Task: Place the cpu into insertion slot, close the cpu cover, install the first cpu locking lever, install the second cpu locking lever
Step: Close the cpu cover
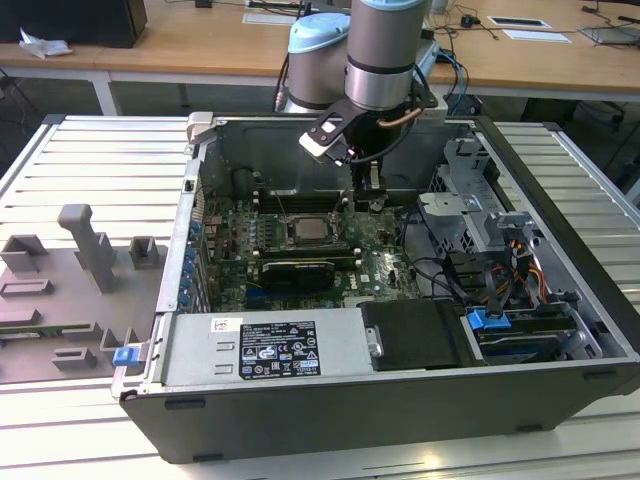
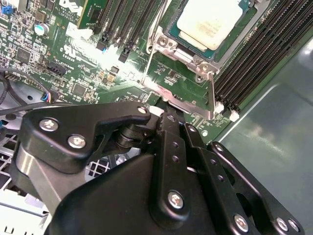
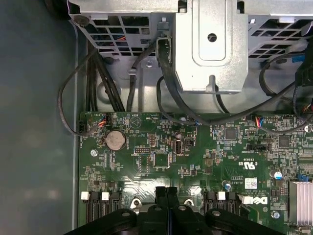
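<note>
On the exterior view's left, grey plastic holders (image 1: 90,250) sit on the slatted table (image 1: 90,160), at about 9 o'clock from the open computer case (image 1: 400,420). Along the case's near wall, the power box (image 1: 200,350) wears a black sticker (image 1: 277,350) crowded with print and logos. The green board (image 1: 390,270) carries white lettering too. I note both and read off neither.

Mid-board, the cpu (image 1: 306,231) lies in the insertion slot (image 2: 164,43). In the second wrist view its pale top (image 2: 210,19) sits level, and the cpu cover (image 2: 200,61) appears to lie flat around it. Whether the cover is latched I cannot tell.

The pincer (image 1: 368,200) hangs at about 2 o'clock from the cpu. Its fingers (image 3: 160,192) are pressed together with nothing visible between them. In the second wrist view the tips come down at the slot's edge, just beside a thin metal locking lever (image 2: 195,108).

Further right stand the drive cage (image 1: 455,185) and loose black cables (image 1: 440,275), at about 3 to 4 o'clock from the cpu.

The risks, as I judge them:
- The narrow tips could slip off the springy lever and scrape the board or the memory slots (image 2: 254,63) beside it.
- Pressing down on a chip that is not fully seated could bend the contacts.
- The arm could snag a cable.
</note>
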### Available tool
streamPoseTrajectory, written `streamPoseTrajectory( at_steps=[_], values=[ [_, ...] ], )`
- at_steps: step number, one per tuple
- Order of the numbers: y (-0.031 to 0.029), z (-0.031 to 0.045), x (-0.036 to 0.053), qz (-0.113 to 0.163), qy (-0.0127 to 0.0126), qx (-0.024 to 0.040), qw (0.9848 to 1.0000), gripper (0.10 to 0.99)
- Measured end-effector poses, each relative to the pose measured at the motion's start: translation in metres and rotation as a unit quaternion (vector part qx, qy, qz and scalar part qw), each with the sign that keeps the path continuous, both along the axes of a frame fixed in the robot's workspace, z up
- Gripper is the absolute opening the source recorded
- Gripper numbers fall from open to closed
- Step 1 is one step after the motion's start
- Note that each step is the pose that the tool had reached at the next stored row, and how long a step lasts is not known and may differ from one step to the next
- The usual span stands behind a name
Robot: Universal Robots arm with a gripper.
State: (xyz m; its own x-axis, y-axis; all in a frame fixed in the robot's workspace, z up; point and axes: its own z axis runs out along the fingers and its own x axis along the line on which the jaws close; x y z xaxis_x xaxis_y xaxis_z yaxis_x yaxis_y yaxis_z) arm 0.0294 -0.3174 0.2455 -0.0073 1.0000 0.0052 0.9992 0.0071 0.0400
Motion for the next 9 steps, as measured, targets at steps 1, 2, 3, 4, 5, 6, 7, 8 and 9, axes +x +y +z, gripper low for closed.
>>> streamPoseTrajectory(
  at_steps=[1, 2, 3, 4, 5, 6, 7, 8, 9],
  values=[
    [0.0, 0.0, -0.001, 0.0, 0.0, 0.0001, 1.0, 0.106],
    [0.0, 0.0, -0.002, 0.0, 0.0, 0.0, 1.0, 0.106],
    [0.0, 0.0, -0.0027, 0.0, 0.0, 0.0, 1.0, 0.106],
    [0.0, 0.0, -0.0031, 0.0, 0.0, 0.0, 1.0, 0.106],
    [0.0, 0.0, -0.0037, 0.0, 0.0, 0.0, 1.0, 0.106],
    [0.0, 0.0, -0.0046, 0.0, 0.0, 0.0, 1.0, 0.106],
    [0.0, 0.0, -0.0057, 0.0, 0.0, 0.0, 1.0, 0.106],
    [0.0, 0.0, -0.0064, 0.0, 0.0, 0.0, 1.0, 0.106],
    [0.0, 0.0, -0.0071, 0.0, 0.0, 0.0, 1.0, 0.106]
  ],
)
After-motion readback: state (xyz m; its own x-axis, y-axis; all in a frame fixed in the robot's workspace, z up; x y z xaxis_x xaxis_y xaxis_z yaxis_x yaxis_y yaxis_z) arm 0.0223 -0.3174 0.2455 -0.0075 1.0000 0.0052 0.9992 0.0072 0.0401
